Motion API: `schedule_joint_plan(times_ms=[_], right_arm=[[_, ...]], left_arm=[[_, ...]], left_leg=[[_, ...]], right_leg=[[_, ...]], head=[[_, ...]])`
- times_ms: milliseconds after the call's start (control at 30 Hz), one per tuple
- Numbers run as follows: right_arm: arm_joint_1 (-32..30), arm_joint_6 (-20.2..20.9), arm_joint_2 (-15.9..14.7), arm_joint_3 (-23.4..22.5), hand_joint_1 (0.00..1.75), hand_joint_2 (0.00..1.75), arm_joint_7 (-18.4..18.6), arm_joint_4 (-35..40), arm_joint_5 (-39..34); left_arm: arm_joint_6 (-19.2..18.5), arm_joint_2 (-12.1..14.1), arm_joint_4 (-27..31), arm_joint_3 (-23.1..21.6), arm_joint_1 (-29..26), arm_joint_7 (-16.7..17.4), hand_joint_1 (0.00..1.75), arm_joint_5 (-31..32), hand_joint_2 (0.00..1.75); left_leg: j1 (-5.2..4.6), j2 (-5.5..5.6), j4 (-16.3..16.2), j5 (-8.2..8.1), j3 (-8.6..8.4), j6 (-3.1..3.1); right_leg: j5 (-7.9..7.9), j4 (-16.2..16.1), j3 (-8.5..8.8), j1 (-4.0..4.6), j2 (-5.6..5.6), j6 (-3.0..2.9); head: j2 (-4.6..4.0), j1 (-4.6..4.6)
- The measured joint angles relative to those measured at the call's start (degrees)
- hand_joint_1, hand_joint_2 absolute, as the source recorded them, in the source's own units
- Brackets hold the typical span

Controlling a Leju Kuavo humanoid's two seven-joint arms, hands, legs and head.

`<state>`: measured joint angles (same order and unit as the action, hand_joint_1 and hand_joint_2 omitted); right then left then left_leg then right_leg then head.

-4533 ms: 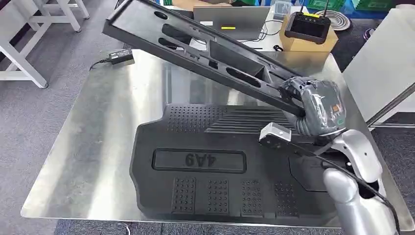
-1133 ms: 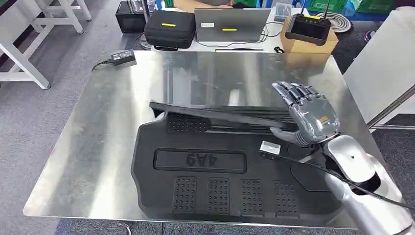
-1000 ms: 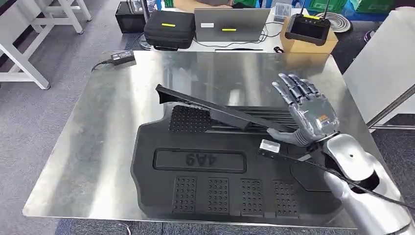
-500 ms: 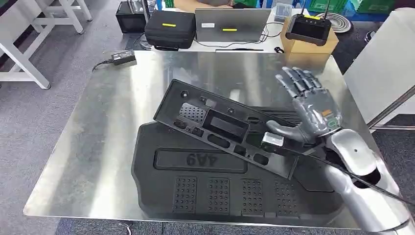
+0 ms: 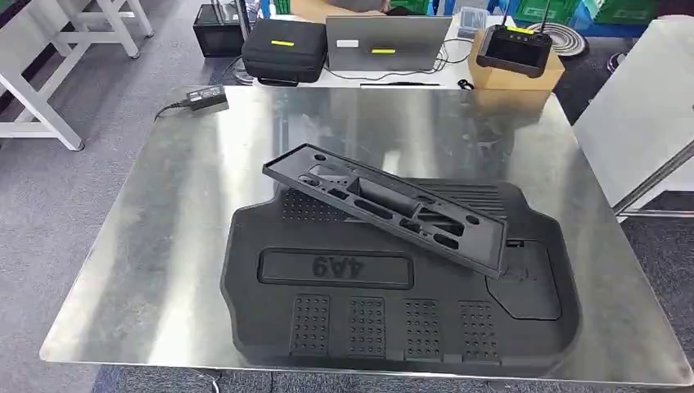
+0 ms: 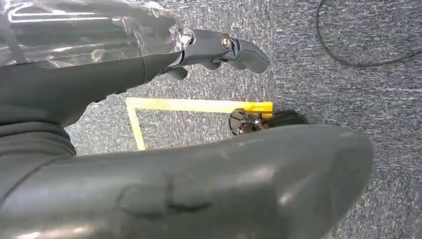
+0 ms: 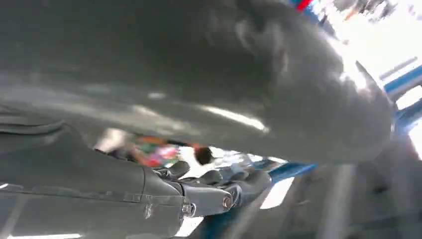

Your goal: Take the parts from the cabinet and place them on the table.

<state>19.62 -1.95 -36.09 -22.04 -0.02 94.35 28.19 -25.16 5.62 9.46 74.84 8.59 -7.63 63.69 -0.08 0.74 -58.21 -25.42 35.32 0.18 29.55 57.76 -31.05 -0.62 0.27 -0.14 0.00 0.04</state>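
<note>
On the steel table (image 5: 164, 213) lies a large black moulded panel (image 5: 344, 319) marked 4A9. A long black frame part (image 5: 385, 206) rests slantwise across the panel's far half, with nothing holding it. In the left wrist view my left hand (image 6: 114, 69) hangs over grey carpet, its fingers (image 6: 224, 47) stretched out away from the thumb and holding nothing. The right wrist view is blurred. It shows my right hand (image 7: 149, 99) with its fingers (image 7: 219, 191) apart from the thick thumb and nothing between them.
Behind the table stand a black case (image 5: 282, 49), a grey laptop (image 5: 387, 37) and a cardboard box carrying a controller (image 5: 515, 49). A power adapter (image 5: 205, 97) lies on the table's far left corner. White table legs (image 5: 33, 98) stand at left, a white panel (image 5: 646, 115) at right.
My right hand let go of the long frame part, which tipped over and settled slantwise on the big panel. The hand then drew back out of the head view.
</note>
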Motion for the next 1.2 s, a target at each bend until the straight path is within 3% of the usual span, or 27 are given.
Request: schedule_joint_plan(times_ms=[67, 167, 267, 367, 467, 567, 667, 700, 767, 800, 867, 933, 1200], right_arm=[[0.00, 0.00, -1.33, -4.42, 0.00, 0.00, -0.87, -2.72, -1.17], [-0.09, -1.48, -2.91, -9.24, 0.00, 0.00, 1.23, -7.02, -3.23], [-1.30, -6.85, -7.46, -16.61, 0.00, 0.00, -0.46, -17.06, -2.13], [-1.62, -15.60, -11.58, -23.91, 0.00, 0.00, -3.05, -32.04, -0.36], [-1.81, -17.95, -13.37, -27.95, 0.00, 0.00, -4.59, -41.82, 0.34], [-1.80, -20.79, -14.77, -30.07, 0.00, 0.00, -0.51, -49.90, 2.52], [-2.39, -29.78, -14.66, -31.66, 0.00, 0.00, 6.06, -56.63, 5.06], [-2.87, -33.52, -14.23, -32.07, 0.00, 1.75, 7.67, -58.83, 6.08], [-3.56, -36.35, -13.33, -32.97, 0.00, 1.75, 11.42, -61.02, 11.07], [-3.70, -36.94, -12.39, -34.59, 0.00, 1.75, 13.45, -61.57, 18.11], [-2.89, -37.16, -10.66, -39.19, 0.00, 1.75, 14.12, -61.89, 32.56], [-1.89, -37.22, -9.52, -43.95, 0.00, 1.75, 14.60, -61.96, 41.16], [-1.10, -37.33, -5.07, -55.46, 0.00, 1.75, 19.19, -61.98, 45.75]], left_arm=[[-0.02, 0.00, 0.00, 0.00, -0.06, 0.00, 0.00, 0.00, 0.00], [1.00, 0.00, 0.00, 0.00, 0.14, 0.61, 0.00, -0.20, 0.00], [2.71, -0.02, -0.02, 0.09, -0.07, 2.10, 0.00, -1.03, 0.00], [4.74, -0.11, -0.02, 0.48, -0.52, 4.22, 0.00, -1.66, 0.00], [5.18, -0.33, -0.02, 0.55, -0.42, 4.50, 0.00, -1.75, 0.00], [6.34, -0.48, -0.02, 1.07, 0.13, 5.90, 0.00, -1.95, 0.00], [8.66, -0.87, -0.02, 1.75, 0.32, 8.59, 0.00, -2.16, 0.00], [9.33, -0.98, -0.02, 1.86, 0.31, 9.22, 0.00, -2.16, 0.00], [10.01, -1.09, -0.02, 2.07, 0.40, 9.60, 0.00, -2.16, 0.00], [10.36, -1.11, -0.04, 2.23, 0.45, 9.77, 0.00, -2.16, 0.00], [10.82, -1.22, -0.04, 2.75, 0.53, 10.19, 0.00, -2.16, 0.00], [11.39, -1.49, -0.04, 3.02, 0.70, 10.40, 0.00, -2.16, 0.00], [12.57, -2.95, -0.09, 4.79, 0.89, 10.56, 0.00, -1.97, 0.00]], left_leg=[[-0.01, -0.01, 0.00, -0.04, -0.02, 0.06], [0.02, -0.12, -0.05, -0.08, -0.17, 0.13], [0.01, 0.11, -0.06, -0.19, -0.30, 0.29], [0.02, 0.11, -0.05, -0.36, -0.37, 0.38], [-0.15, -0.36, -0.01, -0.58, -0.63, 0.35], [-0.15, -0.52, 0.03, -0.69, -0.85, 0.41], [-0.13, -0.50, 0.05, -0.81, -1.10, 0.38], [-0.16, -0.49, 0.05, -0.83, -1.15, 0.39], [-0.17, -0.49, 0.06, -0.87, -1.24, 0.41], [-0.18, -0.50, 0.06, -0.87, -1.31, 0.40], [-0.22, -0.51, 0.09, -0.88, -1.40, 0.40], [-0.20, -0.49, 0.10, -0.88, -1.40, 0.40], [-0.25, -0.39, 0.12, -0.89, -1.43, 0.41]], right_leg=[[-0.02, -0.02, 0.02, 0.00, 0.05, 0.02], [0.01, -0.10, 0.03, -0.13, 0.14, 0.06], [0.22, -0.21, 0.32, -0.22, -0.03, 0.33], [0.25, -0.32, 0.50, -0.16, -0.01, 0.38], [0.26, -0.33, 0.57, -0.13, 0.54, 0.39], [0.31, -0.34, 0.73, -0.13, 0.68, 0.46], [0.50, -0.35, 1.02, -0.11, 0.65, 0.51], [0.50, -0.35, 1.09, -0.14, 0.64, 0.51], [0.51, -0.35, 1.18, -0.14, 0.63, 0.52], [0.53, -0.35, 1.22, -0.14, 0.64, 0.53], [0.53, -0.35, 1.25, -0.19, 0.66, 0.53], [0.55, -0.35, 1.30, -0.16, 0.62, 0.54], [0.62, -0.35, 1.46, -0.19, 0.42, 0.55]], head=[[0.00, 0.02], [0.00, -0.11], [0.00, -0.15], [0.00, 0.02], [0.00, 0.02], [0.00, -0.15], [0.00, -0.07], [0.00, -0.02], [0.00, -0.09], [0.00, -0.02], [0.00, -0.18], [0.00, -0.31], [0.00, -0.07]])
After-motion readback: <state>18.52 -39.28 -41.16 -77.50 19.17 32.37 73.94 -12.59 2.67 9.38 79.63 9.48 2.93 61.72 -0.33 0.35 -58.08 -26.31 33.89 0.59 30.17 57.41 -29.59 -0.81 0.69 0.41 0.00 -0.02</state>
